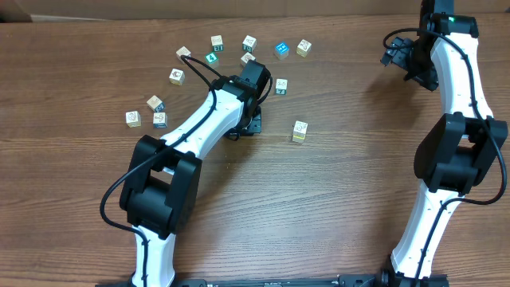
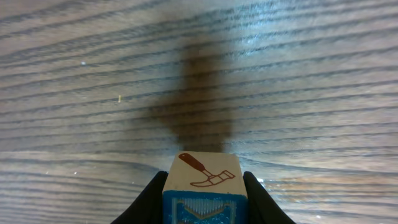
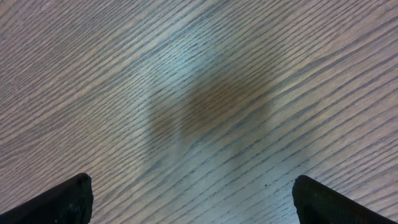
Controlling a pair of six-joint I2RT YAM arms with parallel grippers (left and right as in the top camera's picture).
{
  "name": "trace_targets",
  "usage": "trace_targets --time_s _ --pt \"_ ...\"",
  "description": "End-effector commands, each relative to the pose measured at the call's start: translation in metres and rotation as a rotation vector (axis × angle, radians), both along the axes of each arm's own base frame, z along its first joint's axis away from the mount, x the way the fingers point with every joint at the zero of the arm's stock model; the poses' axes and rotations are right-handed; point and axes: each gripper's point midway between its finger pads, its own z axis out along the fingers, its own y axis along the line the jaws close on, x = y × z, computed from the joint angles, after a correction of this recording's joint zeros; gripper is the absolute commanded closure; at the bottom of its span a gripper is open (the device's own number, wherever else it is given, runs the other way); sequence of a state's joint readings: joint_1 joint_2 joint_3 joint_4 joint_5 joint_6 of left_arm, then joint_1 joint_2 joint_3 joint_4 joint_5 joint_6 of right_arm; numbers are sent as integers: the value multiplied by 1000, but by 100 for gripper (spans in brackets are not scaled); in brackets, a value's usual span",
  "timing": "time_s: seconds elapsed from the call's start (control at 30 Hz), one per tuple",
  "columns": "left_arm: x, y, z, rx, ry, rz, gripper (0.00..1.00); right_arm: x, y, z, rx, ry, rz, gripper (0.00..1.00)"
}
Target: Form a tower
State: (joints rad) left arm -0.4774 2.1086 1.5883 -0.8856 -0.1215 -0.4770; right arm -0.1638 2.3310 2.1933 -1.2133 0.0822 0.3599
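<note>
In the left wrist view my left gripper (image 2: 203,178) is shut on a small wooden cube (image 2: 202,171), which has a hammer picture on one face and a blue face below it, held just above the bare wood. From overhead that gripper (image 1: 245,121) is mostly hidden under its own wrist. The tower (image 1: 299,131) stands a short way to its right, a slim stack with a white top face and a yellow-green edge showing. My right gripper (image 1: 396,54) is far off at the back right. It stands open (image 3: 193,186) over bare table.
Several loose picture cubes lie along the back of the wooden table (image 1: 351,183), among them a blue one (image 1: 281,49), a green one (image 1: 212,57) and a pale one (image 1: 281,85) near the left wrist. Three more (image 1: 155,104) sit at the left.
</note>
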Motion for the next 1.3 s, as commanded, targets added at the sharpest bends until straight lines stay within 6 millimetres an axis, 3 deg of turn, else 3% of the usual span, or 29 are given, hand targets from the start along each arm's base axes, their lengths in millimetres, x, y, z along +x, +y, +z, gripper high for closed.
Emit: trace_targets --time_s 0.0,0.1,0.3,0.37,0.43,0.73,1.27 --pt "-6 5 -22 51 46 -58 75 3 -4 13 -8 -34 -10 0" --pt "-8 6 -31 60 66 -59 73 3 -4 13 -8 -34 -10 0" --pt "-8 6 -32 60 66 -58 53 3 -4 13 -8 -34 -10 0" --pt "-7 7 -32 61 66 -57 54 3 -4 13 -8 -34 -10 0" --pt "-7 6 -32 60 65 -57 62 3 -4 13 -8 -34 -10 0" --pt "3 2 -17 48 40 -55 56 3 -4 13 -8 -34 -10 0" --pt "8 9 -17 43 37 -20 62 3 -4 13 -8 -34 -10 0"
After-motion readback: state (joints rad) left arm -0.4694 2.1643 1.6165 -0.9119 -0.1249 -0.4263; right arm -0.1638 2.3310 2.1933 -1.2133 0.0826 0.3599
